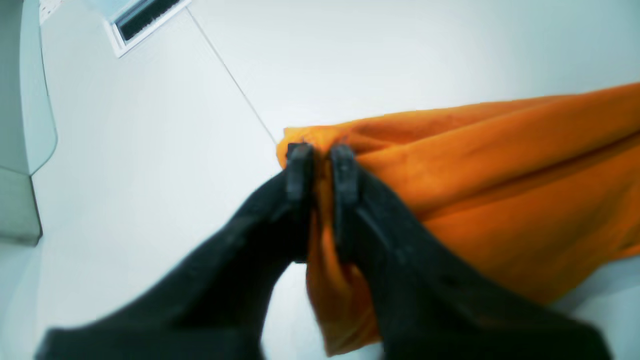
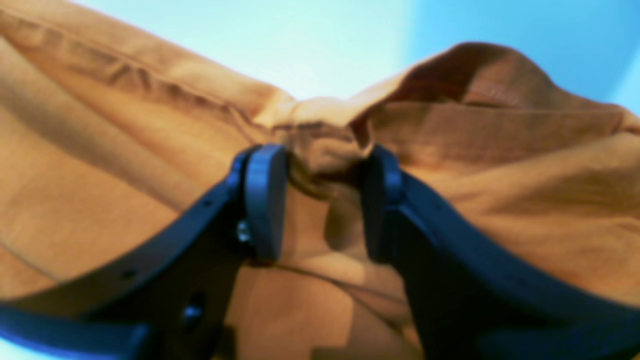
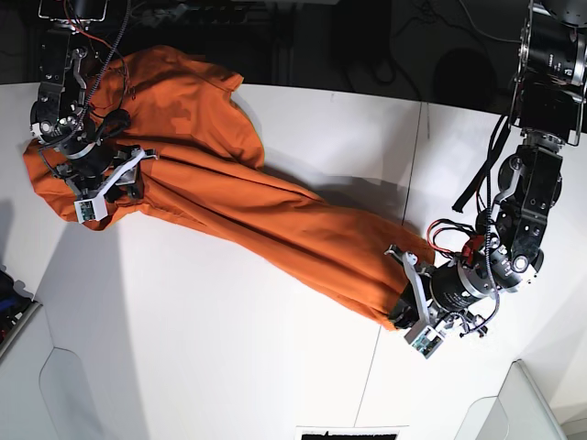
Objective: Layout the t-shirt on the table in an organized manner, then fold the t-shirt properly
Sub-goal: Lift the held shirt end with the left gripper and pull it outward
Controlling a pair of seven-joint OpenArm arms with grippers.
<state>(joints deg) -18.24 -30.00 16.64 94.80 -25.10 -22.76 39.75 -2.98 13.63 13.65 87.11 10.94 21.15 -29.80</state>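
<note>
Left gripper (image 1: 322,155) fingers nearly together pinching cloth; right gripper (image 2: 320,200) fingers wider, clamping a bunch.

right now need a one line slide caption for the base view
Two arms stretch a bunched orange t-shirt diagonally across the white table, right gripper and left gripper at opposite ends.

The picture is blurred. The right gripper (image 2: 322,200) fills the lower half, its two dark fingers (image 2: 265,200) rising from the bottom corners and standing apart, with a bunched wad of the orange t-shirt (image 2: 500,165) pinched between their pads. Cloth spreads to both sides: a stitched hem runs across the upper left, and a raised fold humps up at the upper right. Behind the fabric is a pale bluish surface, unclear what
</note>
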